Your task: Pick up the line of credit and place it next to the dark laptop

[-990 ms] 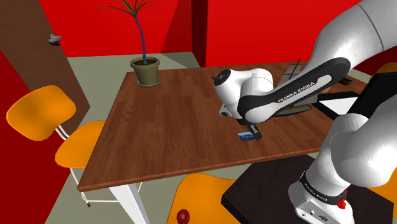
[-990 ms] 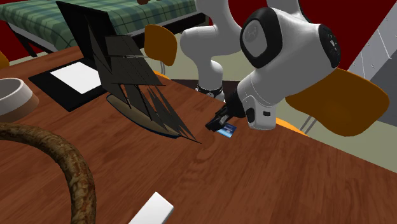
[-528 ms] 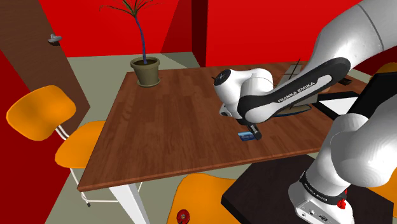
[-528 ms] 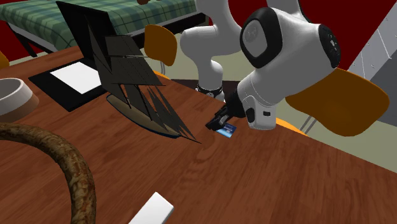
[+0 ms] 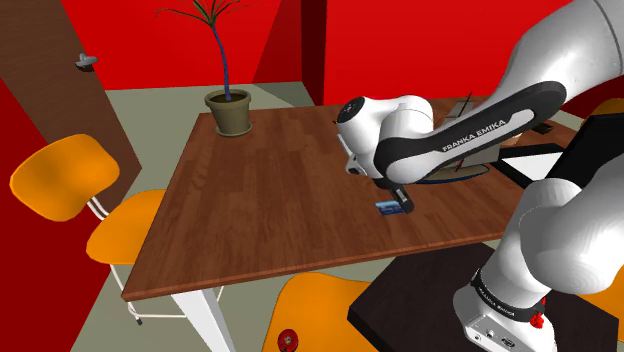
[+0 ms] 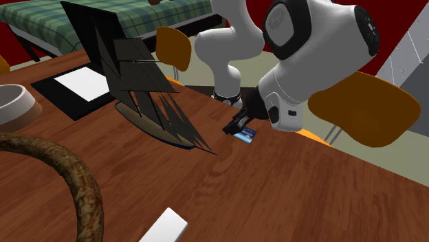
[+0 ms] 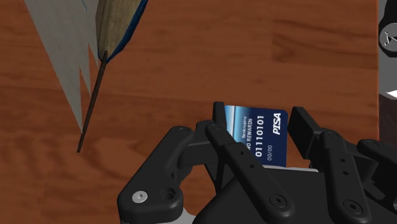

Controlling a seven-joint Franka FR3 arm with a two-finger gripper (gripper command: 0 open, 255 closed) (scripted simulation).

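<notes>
The black jaws are clamped on the card (image 7: 262, 132), one of the fingers (image 7: 224, 145) at each of two opposite edges, so it lies flat between them. It is a blue bank card with white print: "PISA" in slanted capitals along one end, the number "01110101", the date "00/00", and a line ending in "REWARDS" whose first letters are cut off by a finger. A smaller line beside it I cannot make out.

In the shoulder view the card (image 5: 386, 208) hangs low over the brown wooden bench (image 5: 260, 200), close to the edge nearest the stand. I cannot tell whether it clears the wood. The arm's forearm carries "FRANKA EMIKA" (image 5: 468, 135) in white letters on a dark band.

In the second exterior view the card (image 6: 245, 135) sits just beyond the bow of a dark model sailing ship (image 6: 148, 96), which stands between it and the dark laptop (image 6: 88, 34). The laptop is open, with a white rectangle on its base, and is well apart from the card.

A potted plant (image 5: 229, 108) stands at the bench's far corner, and an orange chair (image 5: 60, 180) sits beside the bench.
</notes>
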